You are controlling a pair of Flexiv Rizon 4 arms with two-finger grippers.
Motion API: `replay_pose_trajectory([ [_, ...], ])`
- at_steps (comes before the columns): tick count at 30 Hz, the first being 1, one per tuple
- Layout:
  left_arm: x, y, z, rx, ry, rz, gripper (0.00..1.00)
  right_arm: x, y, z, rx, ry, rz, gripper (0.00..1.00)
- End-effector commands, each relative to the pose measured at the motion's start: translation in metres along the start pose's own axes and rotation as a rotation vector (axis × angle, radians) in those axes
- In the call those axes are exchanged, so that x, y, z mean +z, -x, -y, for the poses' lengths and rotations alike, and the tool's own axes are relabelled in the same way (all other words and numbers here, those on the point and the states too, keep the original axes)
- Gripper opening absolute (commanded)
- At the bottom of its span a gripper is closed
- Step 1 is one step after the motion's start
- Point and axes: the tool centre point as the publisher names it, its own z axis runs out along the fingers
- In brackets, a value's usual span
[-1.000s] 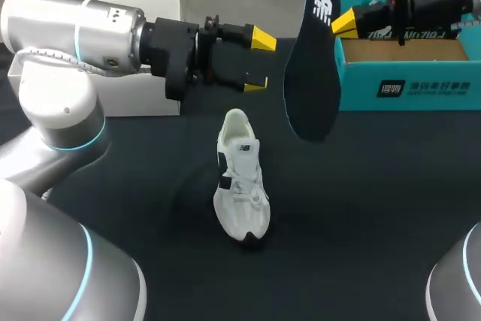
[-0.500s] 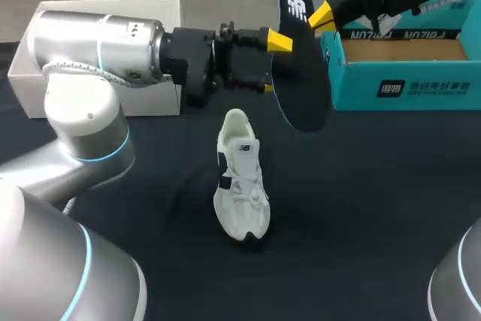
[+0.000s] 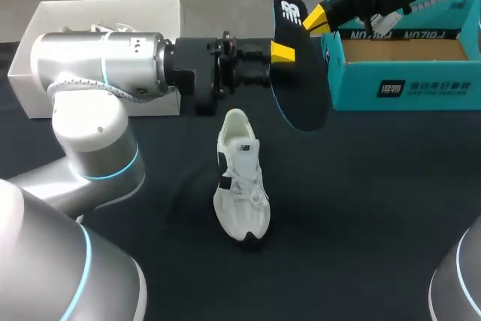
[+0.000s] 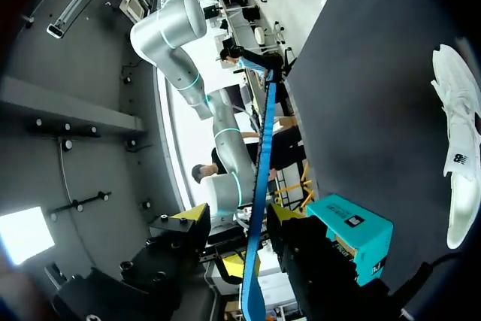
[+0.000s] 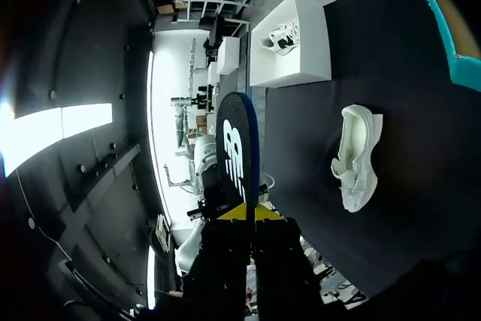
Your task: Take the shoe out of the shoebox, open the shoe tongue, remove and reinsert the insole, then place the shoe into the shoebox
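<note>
**Insole held over the table, shoe out of its box**

Black cloth covers the table (image 3: 361, 223).

- Nearest, about mid-table: the white shoe (image 3: 240, 186) stands on its sole. Its toe points to 6 o'clock and its heel to 12, laces up, with black trim along one side. Nothing touches it. It sits outside both boxes.
- At 1 o'clock from the shoe, just past its heel: the dark insole (image 3: 301, 88), held up in the air. Its logo end is at the top and its toe end hangs down toward 6 o'clock. The left wrist view shows it edge-on, as a blue strip.
- Left gripper (image 4: 237, 214): the arm comes in from 9 o'clock and lies level over the table. The fingers are spread, one on each side of the insole's middle. A clear gap shows on one side, so it is not clamped. The head view shows only one yellow tip; the insole hides the other.
- Right gripper (image 3: 314, 19): it comes in from 2 o'clock. The yellow tips are pinched together on the insole's logo end, carrying it. In the right wrist view the insole stands straight up out of the closed fingers.
- Farther, at 2 o'clock from the shoe: the teal shoebox (image 3: 406, 88), open, with its brown inner floor showing.
- Farther, at 10 o'clock: a white box (image 3: 150, 9), open, partly behind the left arm. The right wrist view shows something pale lying inside it; I cannot tell what it is.
</note>
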Motion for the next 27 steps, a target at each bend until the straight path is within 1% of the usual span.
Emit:
replay_pose_trajectory([
  [1, 0.001, -0.002, 0.005, 0.0, 0.01, 0.002, 0.43, -0.001, -0.001, 0.0, 0.002, 0.002, 0.004, 0.0],
  [3, 0.001, -0.003, 0.005, 0.002, 0.008, -0.005, 0.45, -0.001, 0.0, 0.001, 0.004, 0.002, 0.004, 0.0],
  [8, -0.002, -0.004, 0.006, 0.0, 0.014, -0.008, 0.42, -0.002, 0.003, 0.003, 0.014, 0.009, 0.002, 0.0],
  [9, -0.002, -0.005, 0.006, -0.003, 0.014, -0.009, 0.39, -0.002, 0.003, 0.003, 0.014, 0.01, 0.002, 0.0],
  [10, -0.002, -0.006, 0.007, -0.003, 0.019, -0.008, 0.28, -0.002, 0.003, 0.003, 0.014, 0.012, 0.001, 0.0],
  [12, -0.001, -0.007, 0.006, -0.003, 0.019, -0.011, 0.0, -0.002, 0.003, 0.003, 0.014, 0.011, 0.001, 0.0],
  [19, 0.002, -0.007, 0.006, 0.007, 0.025, -0.013, 0.0, -0.002, 0.001, 0.002, 0.006, 0.016, -0.005, 0.0],
  [21, 0.002, -0.007, 0.006, 0.009, 0.023, -0.013, 0.0, -0.002, 0.0, 0.001, 0.002, 0.056, 0.001, 0.0],
  [22, 0.002, -0.007, 0.006, 0.007, 0.019, -0.014, 0.0, -0.002, 0.0, 0.001, 0.002, 0.068, 0.001, 0.39],
  [23, 0.001, -0.007, 0.006, 0.003, 0.015, -0.013, 0.0, -0.003, 0.0, 0.001, -0.003, 0.089, -0.007, 1.0],
  [25, -0.003, -0.006, 0.005, -0.013, 0.006, -0.003, 0.0, -0.007, 0.0, 0.004, -0.023, 0.144, -0.025, 1.0],
  [27, -0.005, -0.007, 0.003, -0.02, 0.004, -0.003, 0.0, -0.012, 0.0, 0.007, -0.032, 0.216, -0.05, 1.0],
])
